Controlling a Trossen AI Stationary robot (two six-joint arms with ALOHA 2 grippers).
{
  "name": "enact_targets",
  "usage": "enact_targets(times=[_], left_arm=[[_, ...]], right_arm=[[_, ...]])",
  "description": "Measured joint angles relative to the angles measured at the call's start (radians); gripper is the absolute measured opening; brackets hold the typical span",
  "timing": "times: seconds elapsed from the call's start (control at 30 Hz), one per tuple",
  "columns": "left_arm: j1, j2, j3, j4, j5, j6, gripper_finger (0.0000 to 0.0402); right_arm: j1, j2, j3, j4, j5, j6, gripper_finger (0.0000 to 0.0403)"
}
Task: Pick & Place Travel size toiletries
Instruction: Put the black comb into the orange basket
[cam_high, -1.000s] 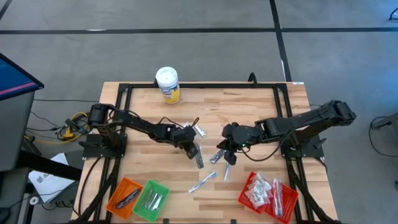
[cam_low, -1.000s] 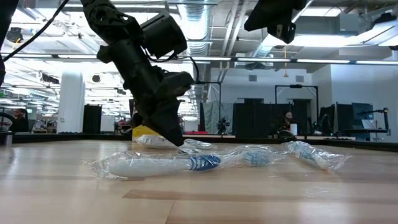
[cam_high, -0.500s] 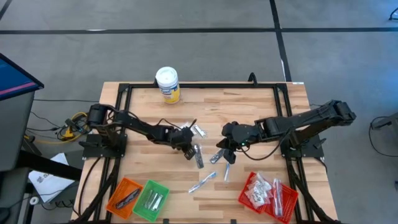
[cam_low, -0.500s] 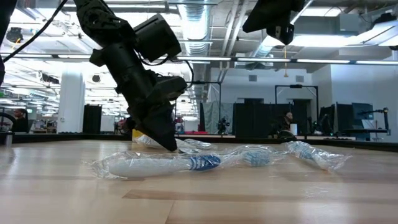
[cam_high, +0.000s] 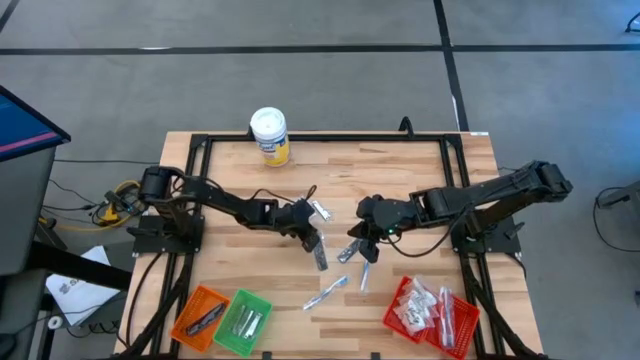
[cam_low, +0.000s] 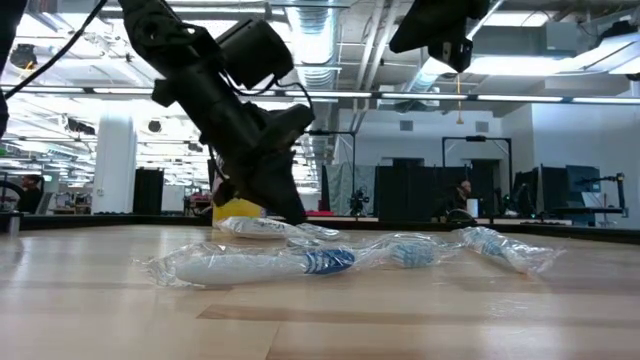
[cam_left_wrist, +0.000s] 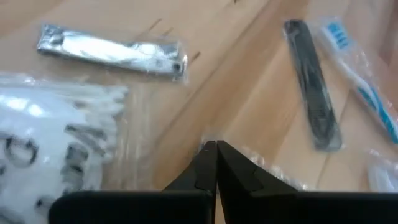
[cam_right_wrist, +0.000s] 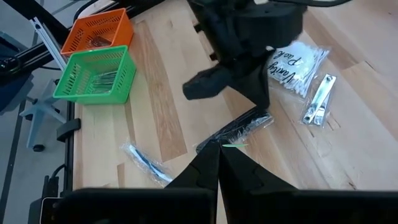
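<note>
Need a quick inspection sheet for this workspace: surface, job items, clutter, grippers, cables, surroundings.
Surface: wooden table, black frame around it.
Job's things: wrapped toiletries loose mid-table; nail clipper, dark comb; more in the red basket, green basket and orange basket.
Clutter: yellow canister at the far edge.
Grippers: left gripper shut, low over the items; right gripper shut, mid-table.
Cables: bundle beside the left arm's base.
Surroundings: open workshop hall, person far behind.

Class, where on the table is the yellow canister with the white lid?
In the high view, the yellow canister stands at the table's far edge, left of centre, beyond the left gripper.
</note>
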Motion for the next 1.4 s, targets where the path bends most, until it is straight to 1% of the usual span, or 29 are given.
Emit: enact_targets(times=[0.33, 0.47, 0.53, 0.7, 0.8, 1.0, 1.23, 1.4], left_arm=[[0.001, 0.045, 0.001, 0.011, 0.057, -0.002, 0.0], [-0.006, 0.05, 0.003, 0.01, 0.073, -0.033, 0.0], [-0.017, 0.05, 0.004, 0.0, 0.063, -0.035, 0.0], [-0.061, 0.047, 0.006, -0.046, 0.032, -0.111, 0.0], [-0.098, 0.047, 0.006, -0.072, -0.008, -0.174, 0.0], [-0.169, 0.048, 0.005, -0.101, -0.087, -0.382, 0.0], [-0.253, 0.046, 0.006, -0.178, -0.129, -0.577, 0.0], [-0.334, 0.015, 0.003, -0.252, -0.172, -0.692, 0.0]], right_arm=[[0.0, 0.0, 0.0, 0.0, 0.0, 0.007, 0.0], [0.0, 0.0, 0.0, 0.0, 0.001, 0.007, 0.0], [0.0, 0.0, 0.0, 0.0, 0.002, 0.006, 0.0], [0.0, 0.0, 0.0, 0.0, 0.007, 0.006, 0.0], [0.0, 0.0, 0.0, 0.0, 0.008, 0.006, 0.0], [0.001, 0.0, 0.0, 0.0, 0.008, 0.006, 0.0], [0.002, 0.0, 0.0, 0.0, 0.008, 0.004, 0.0], [0.002, 0.0, 0.0, 0.0, 0.008, -0.002, 0.0]])
